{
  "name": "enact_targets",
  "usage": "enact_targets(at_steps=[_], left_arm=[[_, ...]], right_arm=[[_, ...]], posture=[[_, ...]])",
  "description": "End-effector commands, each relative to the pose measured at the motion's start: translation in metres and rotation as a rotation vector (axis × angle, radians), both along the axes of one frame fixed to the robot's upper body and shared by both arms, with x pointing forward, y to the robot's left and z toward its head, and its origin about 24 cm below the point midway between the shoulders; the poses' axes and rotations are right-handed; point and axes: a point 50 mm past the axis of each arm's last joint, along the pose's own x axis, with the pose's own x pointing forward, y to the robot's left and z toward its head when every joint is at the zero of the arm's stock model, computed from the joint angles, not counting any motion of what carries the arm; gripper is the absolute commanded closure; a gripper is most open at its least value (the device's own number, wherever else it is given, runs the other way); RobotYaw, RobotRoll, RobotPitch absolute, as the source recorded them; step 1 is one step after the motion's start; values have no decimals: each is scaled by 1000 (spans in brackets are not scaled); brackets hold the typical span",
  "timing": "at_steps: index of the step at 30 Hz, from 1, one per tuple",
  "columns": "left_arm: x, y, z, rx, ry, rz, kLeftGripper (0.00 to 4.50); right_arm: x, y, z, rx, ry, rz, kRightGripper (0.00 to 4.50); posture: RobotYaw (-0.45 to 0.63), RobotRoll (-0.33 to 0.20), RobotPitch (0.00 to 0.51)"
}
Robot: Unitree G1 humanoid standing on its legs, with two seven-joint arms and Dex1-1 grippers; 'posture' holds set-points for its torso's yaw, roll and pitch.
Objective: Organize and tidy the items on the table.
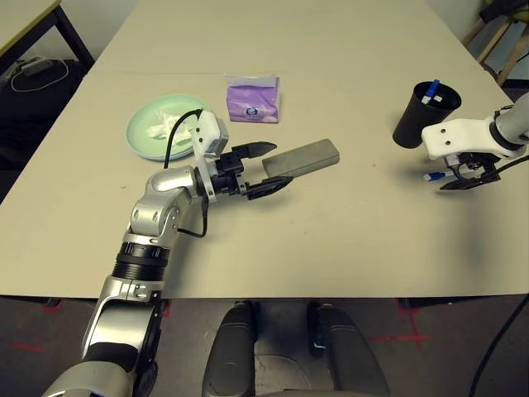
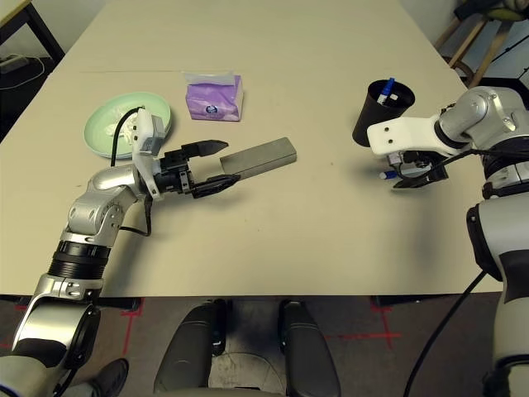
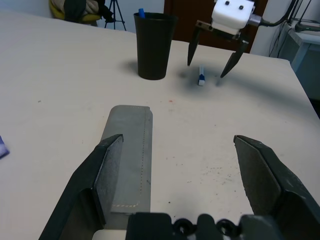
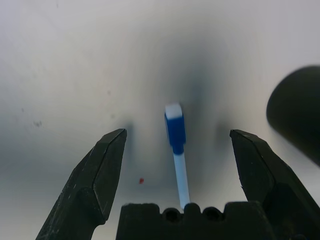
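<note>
A grey glasses case [image 1: 307, 157] lies mid-table. My left gripper [image 1: 278, 165] is open above its near end, and the case rests below the fingers. Behind that arm, a pale green plate [image 1: 142, 136] carries crumpled white tissue [image 1: 163, 126]. A purple tissue pack [image 1: 253, 99] stands beside the plate. On the right, a black cup [image 1: 423, 116] holds a blue-white pen [image 1: 431, 89]. Another blue-white pen [image 4: 176, 135] lies on the table [image 1: 347, 240] between the open fingers of my right gripper [image 4: 178, 136], which hovers just above it.
A smaller beige table [image 1: 25, 16] with black legs stands at the far left, with cables on the floor beside it. Wooden chair legs [image 1: 496, 41] show at the far right. The table's front edge [image 1: 331, 296] runs close to my body.
</note>
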Motion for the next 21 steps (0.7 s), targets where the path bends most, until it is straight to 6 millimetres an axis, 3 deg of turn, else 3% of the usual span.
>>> enact_targets(at_steps=[1, 18, 21], left_arm=[[-2, 1, 4, 0, -10, -8, 0], [-6, 6, 6, 0, -17, 12, 0], [-6, 7, 7, 1, -19, 15, 0]], right_arm=[[-3, -9, 3, -42, -6, -22, 28], [-2, -5, -12, -91, 31, 13, 28], [-3, -6, -14, -109, 45, 10, 648]], posture=[[170, 0, 272], [207, 0, 281], [212, 0, 278]])
